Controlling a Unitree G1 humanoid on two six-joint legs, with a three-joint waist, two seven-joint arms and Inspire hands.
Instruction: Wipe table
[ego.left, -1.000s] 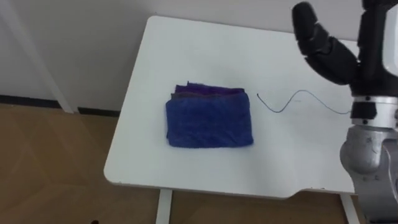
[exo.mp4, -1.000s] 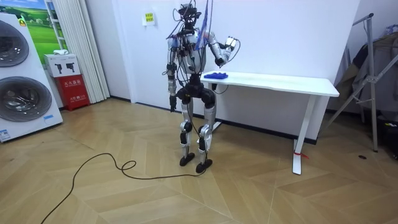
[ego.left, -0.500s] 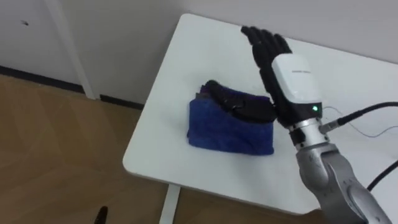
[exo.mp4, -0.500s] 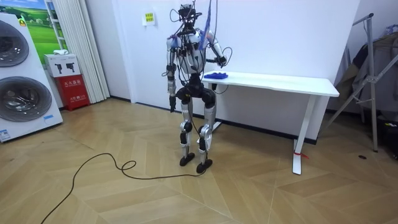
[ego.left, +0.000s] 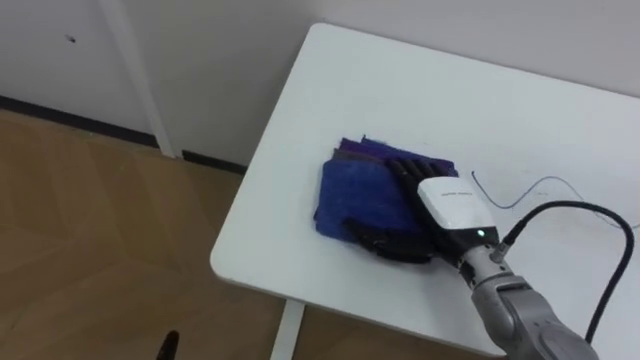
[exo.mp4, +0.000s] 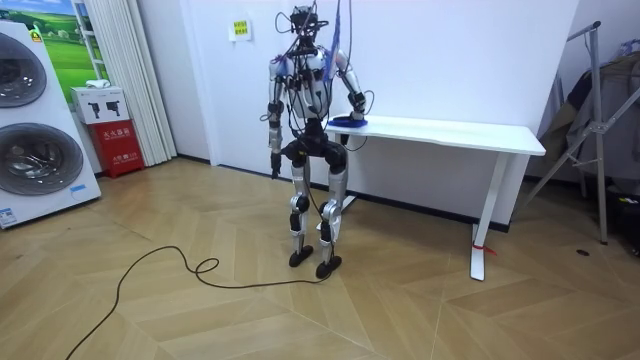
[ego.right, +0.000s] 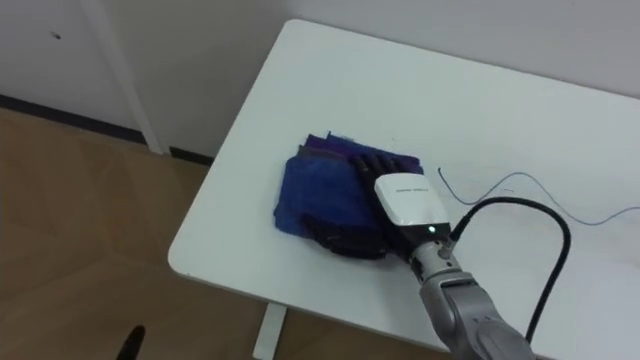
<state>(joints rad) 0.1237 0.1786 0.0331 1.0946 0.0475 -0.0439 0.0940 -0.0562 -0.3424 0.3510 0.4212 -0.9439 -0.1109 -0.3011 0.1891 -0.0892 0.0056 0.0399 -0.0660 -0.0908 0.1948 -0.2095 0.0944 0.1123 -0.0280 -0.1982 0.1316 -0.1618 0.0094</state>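
Note:
A folded blue cloth (ego.left: 352, 195) with a purple layer under it lies near the left front corner of the white table (ego.left: 400, 90). My right hand (ego.left: 443, 206) rests flat on top of the cloth (ego.right: 312, 192), fingers straight across it and the thumb along its near edge. A thin dark scribbled line (ego.left: 530, 190) marks the tabletop just right of the hand (ego.right: 402, 203). In the room view I stand at the table's (exo.mp4: 450, 130) left end, right arm reaching onto it. My left hand (exo.mp4: 273, 172) hangs at my side.
The table's left and front edges run close to the cloth, with wooden floor below. A wall stands behind the table. In the room view washing machines (exo.mp4: 35, 130) and a red box (exo.mp4: 115, 145) stand at the left, a metal stand (exo.mp4: 600, 130) at the right.
My right hand, raised above the table a second ago, has come down over the cloth and now lies flat on it. The eye view has shifted.

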